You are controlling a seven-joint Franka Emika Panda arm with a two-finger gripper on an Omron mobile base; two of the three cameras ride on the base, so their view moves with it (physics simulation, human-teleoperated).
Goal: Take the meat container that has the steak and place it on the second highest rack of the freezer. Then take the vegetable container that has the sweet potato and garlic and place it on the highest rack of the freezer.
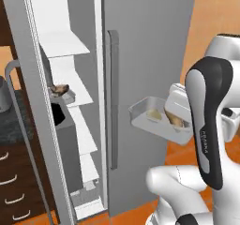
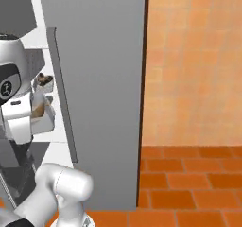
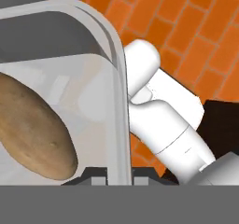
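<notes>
In the hand view, the tool [image 3: 113, 173] is closed on the rim of the vegetable container [image 3: 100, 78]: its two dark finger tips stand at each side of the thin clear wall, pressed close to it. Just beside the wall, inside the container, lies the sweet potato [image 3: 35, 129], a brown-tan tuber that fills the left part of this view.

From the left base camera, the vegetable container [image 1: 150, 118] hangs in the air in front of the grey freezer door [image 1: 150, 55], to the right of the long vertical handle [image 1: 112, 97]. It is tilted, and touches no shelf. Inside it the garlic [image 1: 153, 113] is a pale rounded bulb, and the sweet potato [image 1: 174, 120] lies just beside it, partly hidden by the arm.

Further back, the freezer [image 1: 65, 32] stands open at the left of the door. The meat container [image 1: 65, 96] rests on the second highest rack [image 1: 77, 95], at its front edge, and the steak [image 1: 60, 88] lies in it as a small dark chunk. The highest rack [image 1: 65, 43] is above it, white and flat.

From the right base camera, the steak [image 2: 45, 79] shows beside the handle, and the sweet potato [image 2: 38, 109] is below it, near the arm.
</notes>
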